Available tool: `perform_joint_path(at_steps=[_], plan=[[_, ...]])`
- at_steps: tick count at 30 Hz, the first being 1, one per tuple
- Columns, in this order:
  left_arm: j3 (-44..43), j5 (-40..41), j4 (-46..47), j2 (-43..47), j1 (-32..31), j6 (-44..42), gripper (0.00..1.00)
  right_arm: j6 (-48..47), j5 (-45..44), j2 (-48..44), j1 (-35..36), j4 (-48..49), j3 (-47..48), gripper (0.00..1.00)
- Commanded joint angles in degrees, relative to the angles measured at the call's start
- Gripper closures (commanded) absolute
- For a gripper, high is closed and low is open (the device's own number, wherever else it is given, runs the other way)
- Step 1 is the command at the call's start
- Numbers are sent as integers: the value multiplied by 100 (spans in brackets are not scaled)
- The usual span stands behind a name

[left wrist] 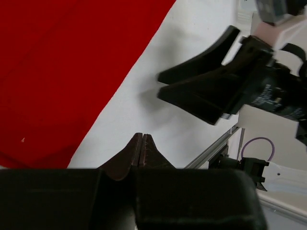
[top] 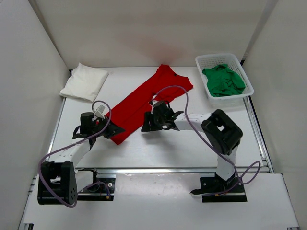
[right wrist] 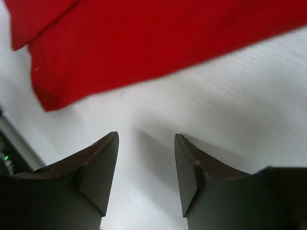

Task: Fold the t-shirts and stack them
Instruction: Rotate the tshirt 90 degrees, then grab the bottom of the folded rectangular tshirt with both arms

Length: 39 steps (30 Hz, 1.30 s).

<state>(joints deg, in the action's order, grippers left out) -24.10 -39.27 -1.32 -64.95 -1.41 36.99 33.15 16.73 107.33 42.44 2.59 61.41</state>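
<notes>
My left gripper (left wrist: 142, 146): pinched together, seemingly empty, beside red t-shirt (left wrist: 62, 72).
My right gripper (right wrist: 146, 167): spread wide, holding nothing.

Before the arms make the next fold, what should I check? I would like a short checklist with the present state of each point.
1. Right gripper open and empty: ok.
2. Left gripper free of cloth: ok, shut on nothing.
3. Red t-shirt folded small: not ok, a long strip.
4. White t-shirt folded: ok, far left.
5. Green t-shirt out of the basket: not ok, crumpled inside.
6. Stack begun: not ok, all three lie apart.
</notes>
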Motion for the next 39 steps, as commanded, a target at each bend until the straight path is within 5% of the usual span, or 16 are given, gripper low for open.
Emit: perform_joint_path(at_steps=[1,7,14,22,28,33,39], plan=[[19,-275,-111,447,141,-165,94,359,-635,288,159,418,556,53],[151,-441,386,536,360,27,95,720,-856,1167,213,314,1161,63],[81,-108,246,703,221,-25,89,755,-812,800,99,452,401,100],[-323,1332,-580,747,-1474,-465,69,-34,214,-1896,-1508,445,-2674,96],[-465,2397,-1299,317,-2759,-764,54,-406,235,-3902,-2046,-539,-3828,61],[115,2178,-1081,167,-3004,-632,44,261,-73,-5246,-1345,-1294,-4522,57],[239,2028,-791,-272,-3717,-439,46,1123,-170,-5863,-544,-1191,-5095,63]])
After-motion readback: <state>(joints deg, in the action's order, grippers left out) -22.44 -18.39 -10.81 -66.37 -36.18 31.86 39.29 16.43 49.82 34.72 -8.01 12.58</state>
